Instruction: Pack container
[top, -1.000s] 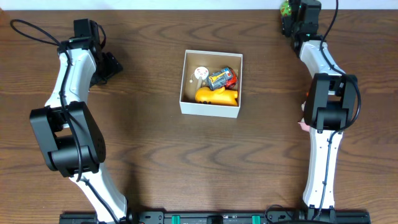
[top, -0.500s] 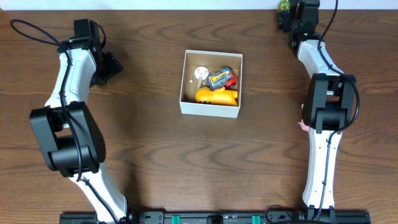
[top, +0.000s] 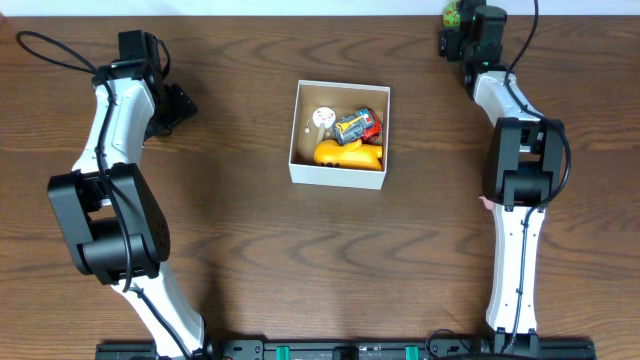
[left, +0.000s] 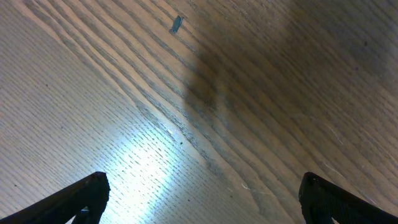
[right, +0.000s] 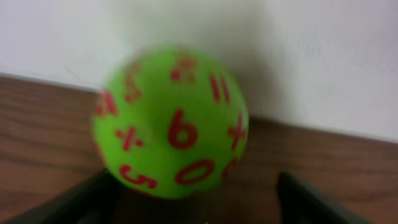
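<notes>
Brown wood grain fills the surface (top: 240, 240) under both of your arms. The container (top: 337, 177) sits just above the centre of the overhead frame, well apart from both grippers, its white walls square to the view and its brown cardboard floor showing at the left side. Inside it, a yellow duck toy (top: 348, 154) lies along the lower wall. A small red and blue toy car (top: 357, 126) lies just above the duck toward the upper right corner, and a white round piece (top: 322, 117) lies in the upper left part.

Your left gripper (top: 180, 105) is in the upper left of the overhead frame, well to the left of the container. Its wrist view shows the left gripper's tips (left: 202, 186) spread wide in the two lower corners, with only bare wood and a small grey-blue fleck (left: 176, 23) ahead of them.

Your right gripper (top: 458, 42) reaches to the top right edge of the overhead frame. There a green ball (top: 453, 14) rests where the wood meets a white strip. In the blurred right wrist view, the ball (right: 171, 121) carries red numbers and signs. The right gripper (right: 196, 190) is spread wide, one dark finger low on each side of the ball. You cannot tell whether the left finger touches it.
</notes>
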